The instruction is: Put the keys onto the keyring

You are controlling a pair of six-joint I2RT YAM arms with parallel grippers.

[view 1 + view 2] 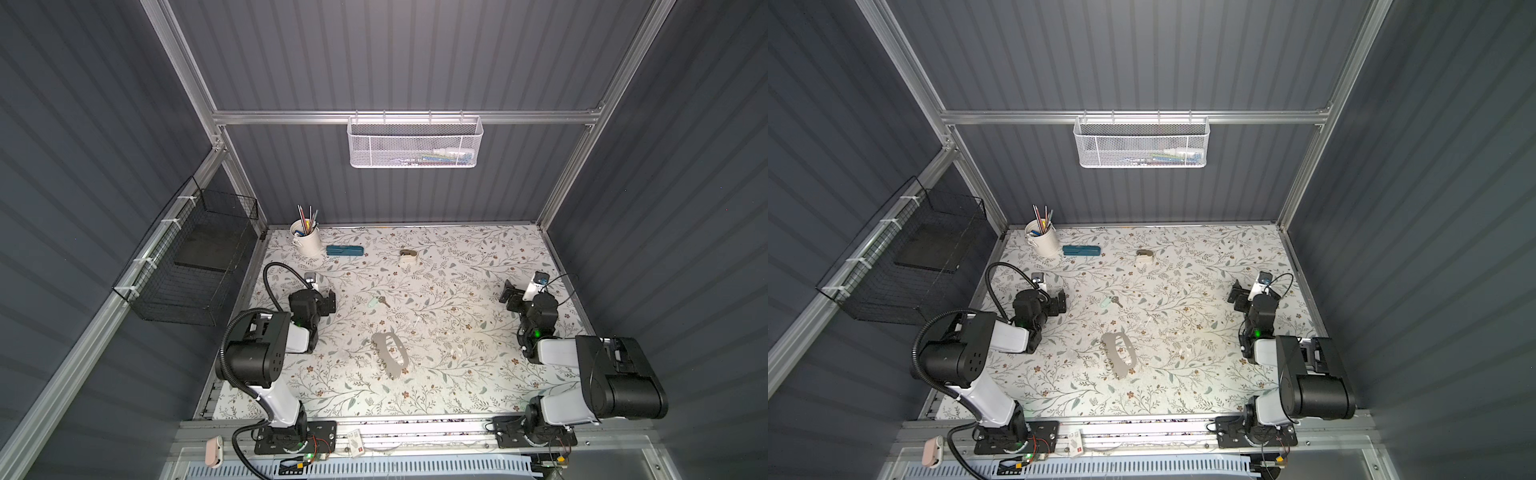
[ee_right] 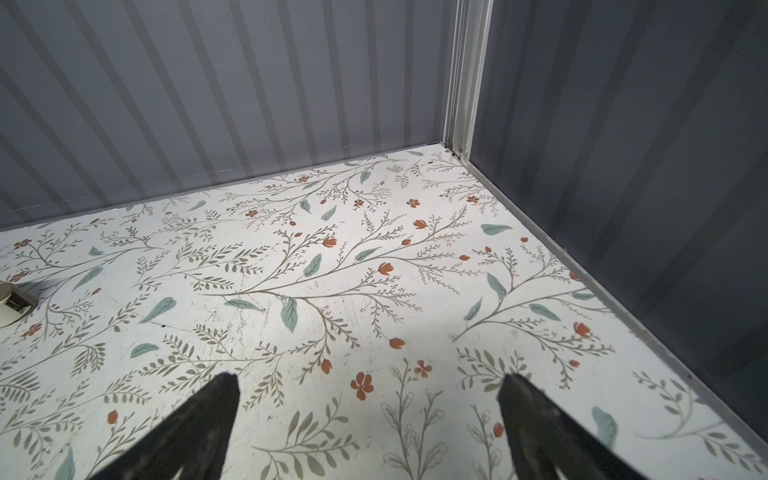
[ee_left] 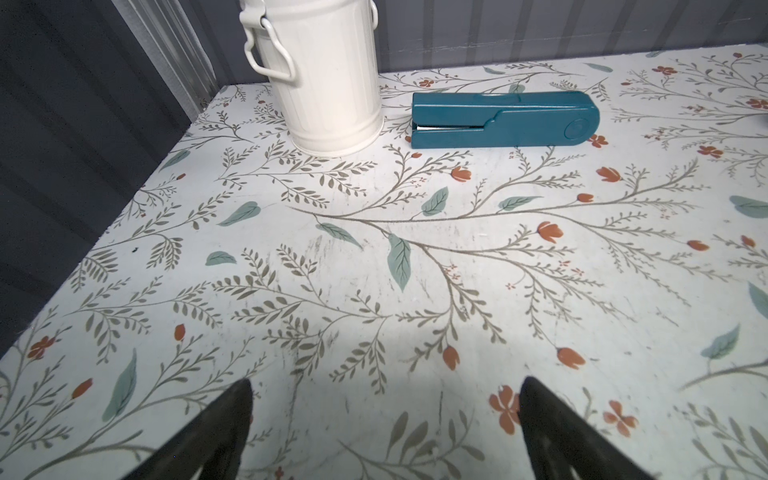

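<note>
Both hands are spread wide and empty: the left hand is near the keys, which lie flat mid-table apart from the keyring, and the right hand is well apart from both. For the opening reach, as I judge it, close the left hand across the mint tag, not the thin blade, and steady the keyring with the right. Count: one key, one tag, one keyring, one teal stapler, one cream can, one tan-and-white lump; the keyring's wire rings are too small to count

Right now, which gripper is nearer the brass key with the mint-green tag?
The left gripper; the brass key lies close by it, the right gripper much farther off.
</note>
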